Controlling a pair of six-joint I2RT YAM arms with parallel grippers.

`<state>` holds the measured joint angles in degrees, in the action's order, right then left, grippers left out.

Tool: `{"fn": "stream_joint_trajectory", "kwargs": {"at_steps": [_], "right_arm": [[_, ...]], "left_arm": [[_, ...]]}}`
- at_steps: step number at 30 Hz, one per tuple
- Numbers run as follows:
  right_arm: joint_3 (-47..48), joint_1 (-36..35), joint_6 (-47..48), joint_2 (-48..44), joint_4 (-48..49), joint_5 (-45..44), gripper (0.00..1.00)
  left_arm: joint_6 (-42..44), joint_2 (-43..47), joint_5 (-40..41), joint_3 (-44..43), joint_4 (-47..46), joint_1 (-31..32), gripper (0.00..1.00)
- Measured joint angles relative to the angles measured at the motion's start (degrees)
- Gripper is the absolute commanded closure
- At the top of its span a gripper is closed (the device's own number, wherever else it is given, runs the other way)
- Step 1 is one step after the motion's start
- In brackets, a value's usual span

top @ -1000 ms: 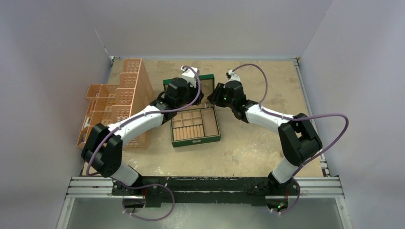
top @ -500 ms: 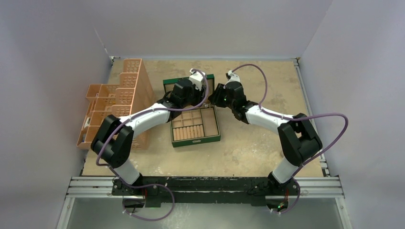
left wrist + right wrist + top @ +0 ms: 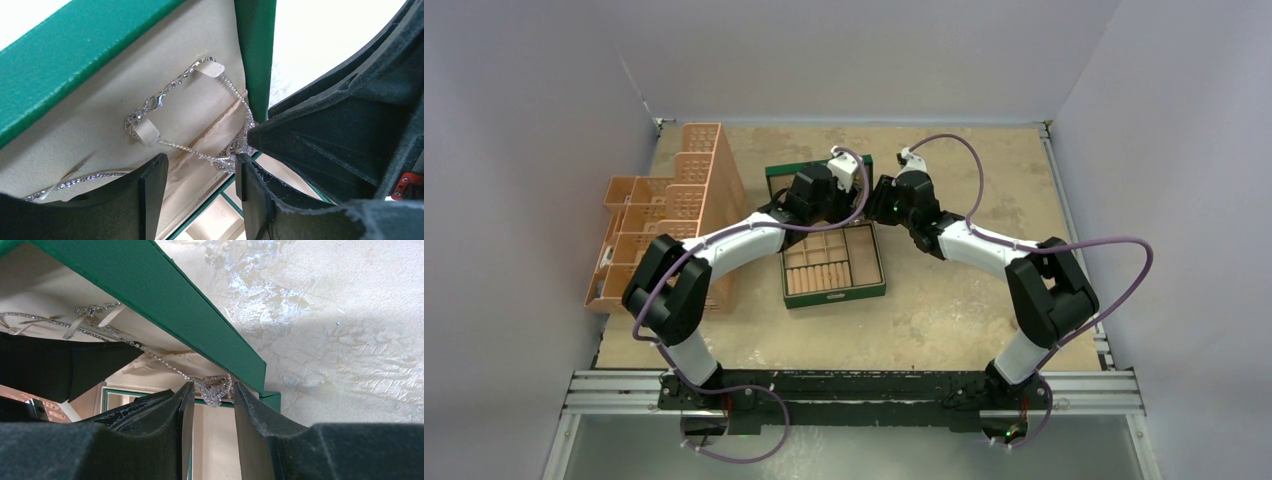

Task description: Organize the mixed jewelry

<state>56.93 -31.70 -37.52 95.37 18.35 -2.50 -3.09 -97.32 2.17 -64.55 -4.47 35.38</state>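
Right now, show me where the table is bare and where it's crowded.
Free: bare table between the front wall of the green jewelry box and the arm bases, and the stretch right of the box to the far corner. Crowded: the raised lid, where left tool and right tool meet at the silver chain; the orange organizer fills the left.

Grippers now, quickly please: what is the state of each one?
Left gripper: open, holding nothing.
Right gripper: jaws around the glittery silver chain; grip cannot be told.
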Motion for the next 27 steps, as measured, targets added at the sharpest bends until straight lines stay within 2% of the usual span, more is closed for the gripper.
{"fn": "stream_joint_trajectory", "kwargs": {"at_steps": [12,18,27], "right_arm": [[0.00,0.00,0.02,0.00,0.00,0.04,0.64],[0.00,0.00,0.04,0.00,0.00,0.07,0.66],[0.00,0.00,0.09,0.00,0.00,0.72,0.66]], "left_arm": [[4.26,-3.56,2.89,-0.81,0.42,0.07,0.48],[4.33,-3.93,4.28,-0.07,0.22,0.04,0.57],[4.44,-3.93,4.68,0.55,-0.09,0.04,0.78]]}}
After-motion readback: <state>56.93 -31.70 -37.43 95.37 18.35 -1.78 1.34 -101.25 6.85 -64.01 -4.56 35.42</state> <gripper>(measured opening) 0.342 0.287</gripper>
